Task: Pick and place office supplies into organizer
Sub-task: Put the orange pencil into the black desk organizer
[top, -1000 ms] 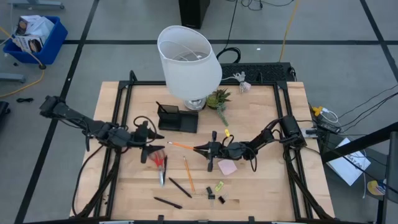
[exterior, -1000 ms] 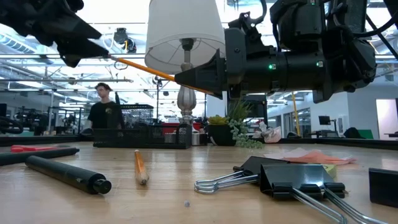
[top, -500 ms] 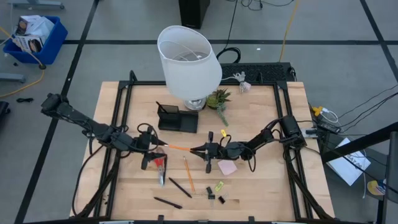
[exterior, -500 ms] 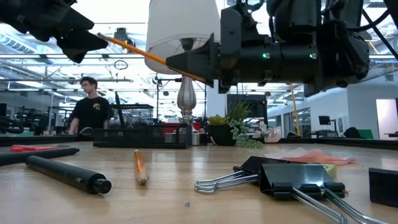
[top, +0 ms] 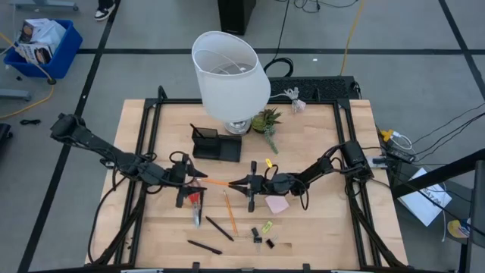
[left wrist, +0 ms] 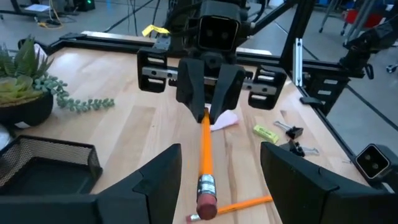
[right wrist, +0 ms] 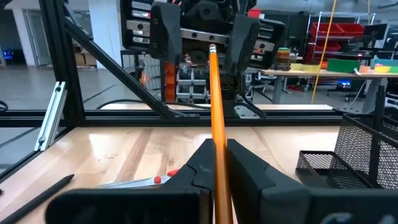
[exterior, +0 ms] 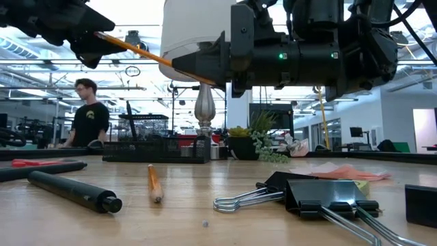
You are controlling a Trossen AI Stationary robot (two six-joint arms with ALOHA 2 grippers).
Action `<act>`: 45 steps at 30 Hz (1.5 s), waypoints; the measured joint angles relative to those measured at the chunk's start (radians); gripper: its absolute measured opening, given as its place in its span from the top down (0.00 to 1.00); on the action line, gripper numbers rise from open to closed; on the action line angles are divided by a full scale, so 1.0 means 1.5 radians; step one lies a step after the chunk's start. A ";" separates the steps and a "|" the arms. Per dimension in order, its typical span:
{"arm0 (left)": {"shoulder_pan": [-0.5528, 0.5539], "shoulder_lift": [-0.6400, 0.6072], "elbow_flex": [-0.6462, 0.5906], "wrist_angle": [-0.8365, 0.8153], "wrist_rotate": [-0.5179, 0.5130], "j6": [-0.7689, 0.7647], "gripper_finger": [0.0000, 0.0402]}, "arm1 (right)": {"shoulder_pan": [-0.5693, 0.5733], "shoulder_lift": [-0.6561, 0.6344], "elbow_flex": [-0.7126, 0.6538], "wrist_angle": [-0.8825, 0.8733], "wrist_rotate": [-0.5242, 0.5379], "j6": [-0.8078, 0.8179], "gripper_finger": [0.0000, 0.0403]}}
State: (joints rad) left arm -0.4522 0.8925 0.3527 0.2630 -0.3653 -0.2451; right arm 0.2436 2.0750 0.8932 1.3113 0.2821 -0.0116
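Handover of a pencil (top: 217, 182) above the middle of the table (top: 318, 227). The right gripper (top: 244, 183) was pinched shut on the pencil near its tip, holding it tilted and clear of the wood, eraser end up toward the left gripper (top: 192, 180). The left gripper's fingers (left wrist: 158, 183) stood spread on either side of the eraser end, and no contact with it could be seen. Judged from these views, the step in hand was the transfer of the pencil from right to left, and the task was far from complete: a second pencil (top: 227, 208), two pens (top: 220, 228), the scissors (top: 195, 201), the pink pad (top: 276, 203), the yellow-green piece (top: 267, 226) and the clips (top: 258, 237) lay on the table nearer its front edge. The organizer (top: 216, 144) stood behind the handover point, beside the lamp (top: 231, 80) base, well apart from the pencil. To do the step well, the left gripper would probably need to advance along the pencil's axis until its pads sat well past the eraser ferrule, close squarely on the shaft, and only then should the right grip let go; releasing early could drop the pencil, and a grip at the very end could let it pivot downward. A person (exterior: 85, 113) was visible in the room beyond the table.
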 joint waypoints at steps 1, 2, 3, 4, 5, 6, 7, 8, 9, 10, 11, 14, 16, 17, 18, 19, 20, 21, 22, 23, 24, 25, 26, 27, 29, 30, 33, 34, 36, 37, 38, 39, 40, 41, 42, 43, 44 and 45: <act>0.000 0.000 0.000 0.000 -0.001 0.000 0.44 | 0.000 0.000 0.000 0.000 0.000 0.000 0.95; 0.000 0.000 0.000 0.000 -0.001 0.000 0.44 | 0.000 0.000 0.000 0.000 0.000 0.000 0.95; 0.000 0.000 0.000 -0.001 -0.001 -0.002 0.44 | 0.000 0.000 0.000 0.001 0.000 0.000 0.95; 0.000 0.000 0.000 -0.003 -0.001 -0.002 0.44 | 0.000 0.000 0.000 0.002 0.000 0.000 0.95; 0.000 0.000 0.000 -0.003 -0.001 -0.002 0.44 | 0.000 0.000 0.000 0.004 0.000 0.000 0.95; 0.000 0.000 0.000 -0.003 -0.001 -0.002 0.44 | 0.000 0.000 0.000 0.005 -0.001 0.000 0.95; 0.000 0.000 0.000 -0.003 -0.001 -0.005 0.44 | 0.000 0.000 0.000 0.005 -0.001 0.001 0.95; 0.000 0.000 0.000 -0.004 -0.001 -0.007 0.44 | 0.000 0.000 0.000 0.005 -0.001 0.001 0.95; 0.000 0.000 0.000 -0.005 -0.001 -0.007 0.45 | 0.000 0.000 0.000 0.005 -0.001 0.001 0.95; 0.000 0.000 0.000 -0.006 -0.001 -0.007 0.45 | 0.000 0.000 0.000 0.005 -0.001 0.000 0.95; 0.000 0.000 0.000 -0.007 -0.001 -0.007 0.45 | 0.000 0.000 0.000 0.005 -0.001 0.000 0.95; 0.000 0.000 0.000 -0.008 -0.001 -0.007 0.50 | 0.000 0.000 0.000 0.005 -0.001 0.000 0.95; 0.000 0.000 0.000 -0.008 -0.001 -0.007 0.56 | 0.000 0.000 0.000 0.006 -0.002 0.000 0.95; 0.000 0.000 0.000 -0.008 -0.001 -0.007 0.59 | 0.000 0.000 0.000 0.006 -0.002 0.000 0.95; 0.000 0.000 0.000 -0.008 -0.002 -0.007 0.62 | 0.000 0.000 0.000 0.006 -0.002 0.000 0.95; 0.000 0.000 0.000 -0.008 -0.003 -0.007 0.66 | 0.000 0.000 0.000 0.006 -0.006 0.000 0.95; 0.000 0.000 0.000 -0.007 -0.008 -0.007 0.69 | 0.000 0.000 0.000 0.006 -0.016 0.000 0.95; 0.000 0.000 0.000 -0.004 -0.014 -0.007 0.72 | 0.000 0.000 0.000 0.006 -0.018 0.000 0.95; 0.000 0.000 0.000 -0.003 -0.017 -0.009 0.75 | 0.000 0.000 0.000 0.006 -0.017 0.000 0.95; 0.000 -0.001 0.000 -0.003 -0.017 -0.013 0.78 | 0.000 0.000 0.000 0.006 -0.017 0.000 0.95; 0.000 -0.001 0.000 -0.003 -0.017 -0.017 0.80 | 0.000 0.000 0.000 0.006 -0.016 0.000 0.95; 0.000 -0.001 0.000 -0.003 -0.017 -0.018 0.83 | 0.000 0.000 0.000 0.008 -0.016 0.000 0.95; 0.000 -0.001 0.000 -0.003 -0.017 -0.018 0.85 | 0.000 0.000 0.000 0.011 -0.017 0.000 0.95; 0.000 -0.001 0.000 -0.003 -0.017 -0.018 0.87 | 0.000 0.000 0.000 0.011 -0.016 0.000 0.95; 0.000 -0.001 0.000 -0.003 -0.017 -0.019 0.91 | 0.000 0.000 0.000 0.012 -0.015 -0.001 0.95; 0.000 -0.001 0.000 -0.003 -0.017 -0.019 0.93 | 0.000 0.000 0.000 0.011 -0.015 -0.002 0.95; 0.000 -0.001 0.000 -0.003 -0.017 -0.019 0.94 | 0.000 0.000 0.000 0.011 -0.015 -0.003 0.95; 0.000 -0.001 0.000 -0.003 -0.017 -0.019 0.94 | 0.000 0.000 0.000 0.011 -0.015 -0.003 0.95; 0.000 -0.001 0.000 -0.003 -0.017 -0.019 0.92 | 0.000 0.000 0.000 0.012 -0.015 -0.003 0.95; 0.000 -0.001 0.000 -0.003 -0.017 -0.019 0.90 | 0.000 0.000 0.000 0.012 -0.015 -0.003 0.95; 0.000 -0.001 0.000 -0.003 -0.017 -0.019 0.89 | 0.000 0.000 0.000 0.012 -0.015 -0.003 0.95; 0.000 -0.001 0.000 -0.003 -0.017 -0.020 0.89 | 0.000 0.000 0.000 0.013 -0.015 -0.003 0.95; 0.000 -0.001 0.000 -0.003 -0.018 -0.020 0.89 | 0.000 0.000 0.000 0.015 -0.015 -0.006 0.94; 0.000 -0.001 0.000 -0.003 -0.018 -0.019 0.89 | 0.000 0.000 0.000 0.016 -0.015 -0.008 0.93; 0.000 -0.001 0.000 -0.003 -0.019 -0.018 0.91 | 0.000 0.000 0.000 0.016 -0.015 -0.008 0.92; 0.000 -0.001 0.000 -0.003 -0.022 -0.016 0.93 | 0.000 0.000 0.000 0.016 -0.015 -0.008 0.91; 0.000 -0.001 0.000 -0.003 -0.029 -0.016 0.95 | 0.000 0.000 0.000 0.017 -0.014 -0.008 0.89; 0.000 -0.001 0.000 -0.002 -0.036 -0.017 0.95 | 0.000 0.000 0.000 0.021 -0.013 -0.008 0.87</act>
State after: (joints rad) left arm -0.4527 0.8917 0.3527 0.2596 -0.4191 -0.2704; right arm 0.2432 2.0750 0.8925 1.3422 0.2625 -0.0237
